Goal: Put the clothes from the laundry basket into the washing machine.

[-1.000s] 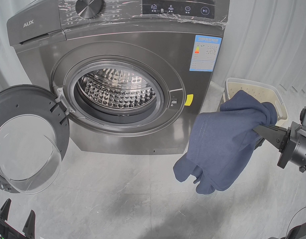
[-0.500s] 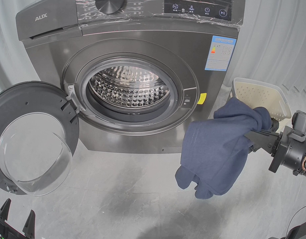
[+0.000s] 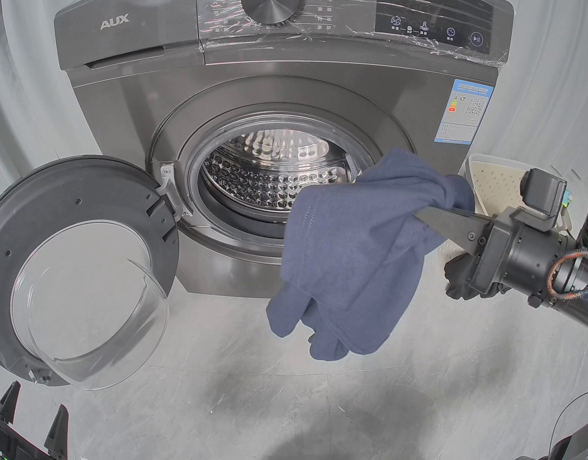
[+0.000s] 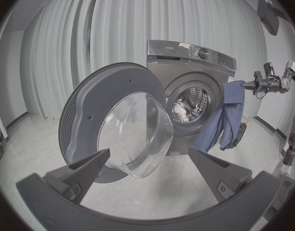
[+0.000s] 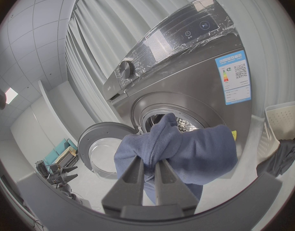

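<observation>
My right gripper [image 3: 422, 213] is shut on a bunched corner of a blue garment [image 3: 351, 257], which hangs in the air in front of the right side of the washing machine's [image 3: 307, 65] round opening. The steel drum [image 3: 268, 167] shows inside. The machine's door [image 3: 77, 257] stands swung wide open to the left. The white laundry basket [image 3: 498, 183] sits to the right of the machine, with a dark garment [image 3: 457, 276] draped over its near edge. In the right wrist view the gripper [image 5: 149, 162] pinches the blue cloth [image 5: 186, 151]. My left gripper [image 3: 32, 416] stays low at the left, open.
Grey tiled floor [image 3: 243, 378] spreads in front of the machine. Pale curtains [image 3: 549, 97] hang behind and beside it. The open door's glass bowl [image 4: 134, 132] sticks out towards my left gripper [image 4: 148, 151].
The head camera has shifted. Against the machine, my right gripper has carried the blue garment left, from beside the basket to in front of the opening. The left gripper has also moved, at the same height.
</observation>
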{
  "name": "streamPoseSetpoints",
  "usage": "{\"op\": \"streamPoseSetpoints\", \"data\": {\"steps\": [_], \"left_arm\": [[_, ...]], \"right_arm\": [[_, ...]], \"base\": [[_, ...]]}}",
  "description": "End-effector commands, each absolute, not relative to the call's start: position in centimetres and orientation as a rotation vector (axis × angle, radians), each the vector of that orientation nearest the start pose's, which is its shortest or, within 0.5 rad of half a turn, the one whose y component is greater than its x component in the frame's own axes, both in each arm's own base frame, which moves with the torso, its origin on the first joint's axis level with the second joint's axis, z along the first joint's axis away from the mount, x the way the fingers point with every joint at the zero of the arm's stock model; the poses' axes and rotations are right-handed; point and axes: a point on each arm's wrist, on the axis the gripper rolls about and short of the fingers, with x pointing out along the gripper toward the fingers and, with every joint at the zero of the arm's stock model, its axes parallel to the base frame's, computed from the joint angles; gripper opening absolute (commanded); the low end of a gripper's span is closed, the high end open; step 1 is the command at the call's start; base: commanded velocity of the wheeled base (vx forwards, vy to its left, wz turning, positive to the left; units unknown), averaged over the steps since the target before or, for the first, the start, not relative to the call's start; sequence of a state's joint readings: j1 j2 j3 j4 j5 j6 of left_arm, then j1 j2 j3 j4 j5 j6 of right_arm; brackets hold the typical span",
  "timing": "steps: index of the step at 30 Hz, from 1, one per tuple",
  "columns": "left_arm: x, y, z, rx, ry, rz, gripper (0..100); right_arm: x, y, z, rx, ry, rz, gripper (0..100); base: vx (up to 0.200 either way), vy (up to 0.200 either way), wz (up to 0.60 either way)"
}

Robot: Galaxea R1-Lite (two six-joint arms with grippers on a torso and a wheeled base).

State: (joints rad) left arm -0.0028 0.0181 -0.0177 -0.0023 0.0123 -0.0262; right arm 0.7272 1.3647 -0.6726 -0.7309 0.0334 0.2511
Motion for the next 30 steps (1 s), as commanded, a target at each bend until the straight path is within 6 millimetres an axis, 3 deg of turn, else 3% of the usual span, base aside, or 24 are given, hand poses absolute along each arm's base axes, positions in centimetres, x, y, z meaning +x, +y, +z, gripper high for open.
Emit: {"op": "streamPoseSetpoints", "data": {"steps": [1,5,8,11,16,24,30], "left_arm": [[-2.3,0.0,7.6,-0.021,-0.003,0.008,100],[-2.3,0.0,7.6,-0.020,-0.006,0.012,100],[-3.6,0.0,12.6,-0.048,-0.210,-0.027,100],[-3.3,-0.4,15.2,-0.028,-0.184,-0.205,100],[0.6,-1.1,16.0,-0.068,0.067,-0.512,100],[7.9,-2.2,16.8,-0.086,0.236,-0.710,100],[10.6,-4.8,16.1,-0.077,0.325,-0.853,100]], "right_arm": [[18.2,16.6,23.1,0.243,0.095,0.762,0],[18.8,17.1,22.8,0.251,0.070,0.737,0],[19.0,17.9,22.8,0.258,0.056,0.748,0],[19.3,18.3,23.1,0.264,0.047,0.751,0],[19.8,18.8,23.4,0.280,0.038,0.729,0],[20.7,19.6,23.4,0.324,0.051,0.725,0],[21.8,21.7,22.8,0.347,0.050,0.728,0]], "base": [[0.000,0.000,0.00],[0.000,0.000,0.00],[0.000,0.000,0.00],[0.000,0.000,0.00],[0.000,0.000,0.00],[0.000,0.000,0.00],[0.000,0.000,0.00]]}}
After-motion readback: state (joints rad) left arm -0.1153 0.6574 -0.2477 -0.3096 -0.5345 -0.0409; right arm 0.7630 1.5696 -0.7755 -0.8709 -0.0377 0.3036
